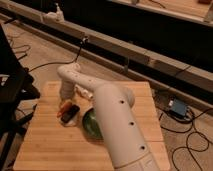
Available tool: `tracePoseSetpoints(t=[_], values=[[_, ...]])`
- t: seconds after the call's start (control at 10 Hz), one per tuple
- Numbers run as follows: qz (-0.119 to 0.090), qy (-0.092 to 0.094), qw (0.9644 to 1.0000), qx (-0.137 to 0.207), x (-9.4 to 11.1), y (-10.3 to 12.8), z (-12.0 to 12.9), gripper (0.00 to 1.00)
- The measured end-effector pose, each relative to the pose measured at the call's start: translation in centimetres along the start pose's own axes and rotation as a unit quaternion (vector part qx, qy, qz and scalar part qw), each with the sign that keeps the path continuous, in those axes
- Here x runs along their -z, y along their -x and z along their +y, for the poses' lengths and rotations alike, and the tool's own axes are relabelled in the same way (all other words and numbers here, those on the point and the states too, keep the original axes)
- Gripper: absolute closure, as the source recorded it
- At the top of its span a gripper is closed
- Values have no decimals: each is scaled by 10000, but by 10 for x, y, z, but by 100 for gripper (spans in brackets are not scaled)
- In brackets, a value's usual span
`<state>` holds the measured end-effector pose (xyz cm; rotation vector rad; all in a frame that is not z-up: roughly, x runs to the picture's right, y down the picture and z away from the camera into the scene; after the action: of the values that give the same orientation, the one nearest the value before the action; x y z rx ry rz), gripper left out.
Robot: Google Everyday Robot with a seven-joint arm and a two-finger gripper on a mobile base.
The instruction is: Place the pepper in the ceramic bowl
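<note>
Pepper: a small, slender, orange-red pepper [63, 107] lies near the left edge of the surface, roughly midway between the far and near edges.
Handling: it is judged light, with smooth skin that may slip. The flesh looks soft enough to bruise under a hard squeeze, and its rounded body is likely to roll if nudged.
Where to hold: it is best gripped across its narrow width at mid-length, with gentle pressure, keeping away from the tapered tip.
Black block: the block [70, 114] sits just beside the pepper on the side toward the bowl, crowding that flank. Whether the two touch cannot be told.
Ceramic bowl: the dark green bowl [89, 123] is to the right of the block, toward the middle of the surface, partly hidden by the arm.
Gripper: the gripper [65, 98] is down at the pepper's far end. Whether it is released or clenched on the pepper cannot be told.
Arm: the white arm [117, 125] rises from the near edge and bends back toward the left.
Surface: it is a pale wooden top [50, 145].
</note>
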<state>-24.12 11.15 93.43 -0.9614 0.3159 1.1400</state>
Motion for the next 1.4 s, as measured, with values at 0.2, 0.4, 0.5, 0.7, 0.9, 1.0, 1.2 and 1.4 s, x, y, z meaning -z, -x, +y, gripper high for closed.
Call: tracePoseSetpoints(t=[0.2,0.4,0.5,0.7,0.9,1.0,1.2,1.4], values=[[-8,-18,10000,31,-1,3,3,89],[-49,-25,10000,80,2,6,7,100],[-104,-3,9999,123,6,9,11,100],[-266,120,9994,205,20,13,19,100],[-591,454,9967,325,49,19,37,100],[-769,612,9945,361,65,22,43,100],[-1233,873,9877,391,108,23,48,100],[-1467,872,9851,219,134,12,34,100]])
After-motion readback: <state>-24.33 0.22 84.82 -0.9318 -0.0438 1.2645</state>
